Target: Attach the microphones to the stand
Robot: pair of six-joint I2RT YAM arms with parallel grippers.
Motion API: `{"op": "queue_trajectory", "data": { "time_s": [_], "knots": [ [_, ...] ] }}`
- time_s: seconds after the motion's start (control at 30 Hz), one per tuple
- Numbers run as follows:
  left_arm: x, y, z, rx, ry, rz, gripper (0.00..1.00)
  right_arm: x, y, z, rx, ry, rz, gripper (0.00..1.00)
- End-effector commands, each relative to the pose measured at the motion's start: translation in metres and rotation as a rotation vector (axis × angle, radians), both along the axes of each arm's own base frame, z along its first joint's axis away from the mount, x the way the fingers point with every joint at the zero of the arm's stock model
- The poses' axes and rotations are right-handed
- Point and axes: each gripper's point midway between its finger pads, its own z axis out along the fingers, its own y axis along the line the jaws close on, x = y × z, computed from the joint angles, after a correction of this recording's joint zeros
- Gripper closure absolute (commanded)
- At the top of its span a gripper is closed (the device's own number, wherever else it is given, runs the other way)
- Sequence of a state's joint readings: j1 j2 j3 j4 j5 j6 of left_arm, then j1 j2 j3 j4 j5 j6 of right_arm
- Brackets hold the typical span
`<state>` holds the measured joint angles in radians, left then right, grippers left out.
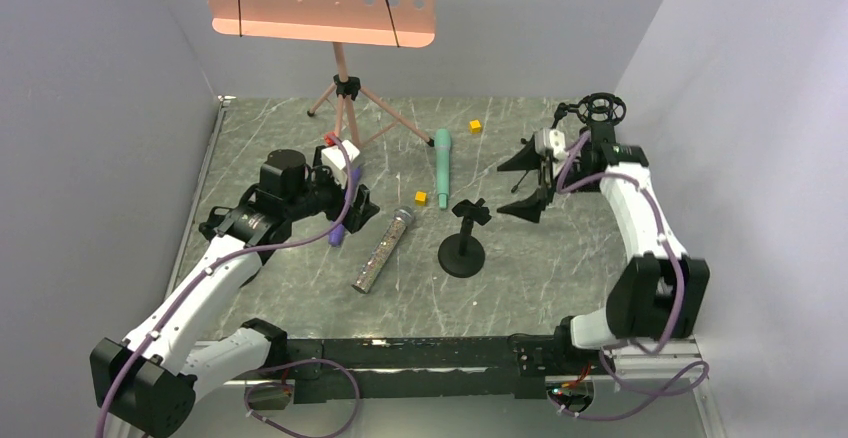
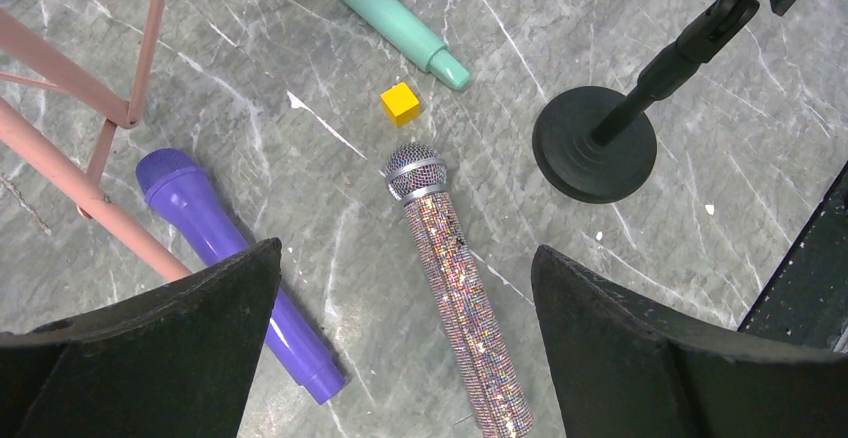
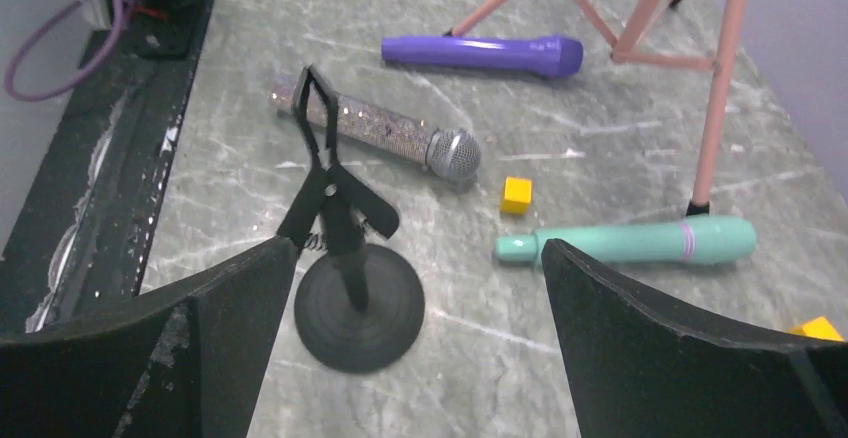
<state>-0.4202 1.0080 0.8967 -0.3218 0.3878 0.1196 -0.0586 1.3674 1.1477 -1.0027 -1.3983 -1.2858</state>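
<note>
Hovering, left gripper [image 2: 405,253] spread wide, near the purple microphone [image 2: 455,298]: pickup step, likely needing descent and a firm close.

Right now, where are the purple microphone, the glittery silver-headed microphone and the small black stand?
all-purple stick microphone [image 2: 212,228]: left wrist view, on its upper handle.
glittery microphone with silver mesh head [image 2: 460,298]: left wrist view, mid-body.
black round-based stand [image 2: 570,158]: left wrist view, on its base disc.

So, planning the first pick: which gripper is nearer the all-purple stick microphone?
Left. The left gripper hovers open near the purple microphone, which lies beside one finger. The right gripper, also open, is across the table, beyond the black round-base stand.
</note>
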Motion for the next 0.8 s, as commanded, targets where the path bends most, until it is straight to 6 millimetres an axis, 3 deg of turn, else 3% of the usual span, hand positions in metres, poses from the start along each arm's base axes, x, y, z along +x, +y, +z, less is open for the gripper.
{"op": "queue_trajectory", "data": {
  "time_s": [0.0,0.13,0.2,0.43,0.6,0.77],
  "knots": [
    [0.0,0.0,0.015,-0.015,-0.052,-0.014,0.01,0.0,0.011,0.016,0.078,0.018,0.091,0.0],
    [-0.003,0.0,0.021,-0.03,-0.073,-0.017,0.01,-0.01,0.019,-0.006,0.073,0.046,0.128,0.0],
    [-0.004,0.0,0.022,-0.036,-0.075,-0.021,0.01,-0.021,0.027,-0.005,0.076,0.038,0.16,0.0],
    [-0.005,-0.004,0.02,-0.038,-0.055,-0.037,0.01,-0.028,0.028,-0.008,0.063,0.034,0.172,0.0],
    [-0.004,-0.003,0.019,-0.035,-0.058,-0.03,0.01,-0.021,0.024,-0.004,0.029,0.056,0.153,0.0],
    [-0.003,-0.003,0.017,-0.031,-0.052,-0.029,0.01,0.001,-0.001,0.001,-0.038,0.069,-0.017,0.0]
  ]
}}
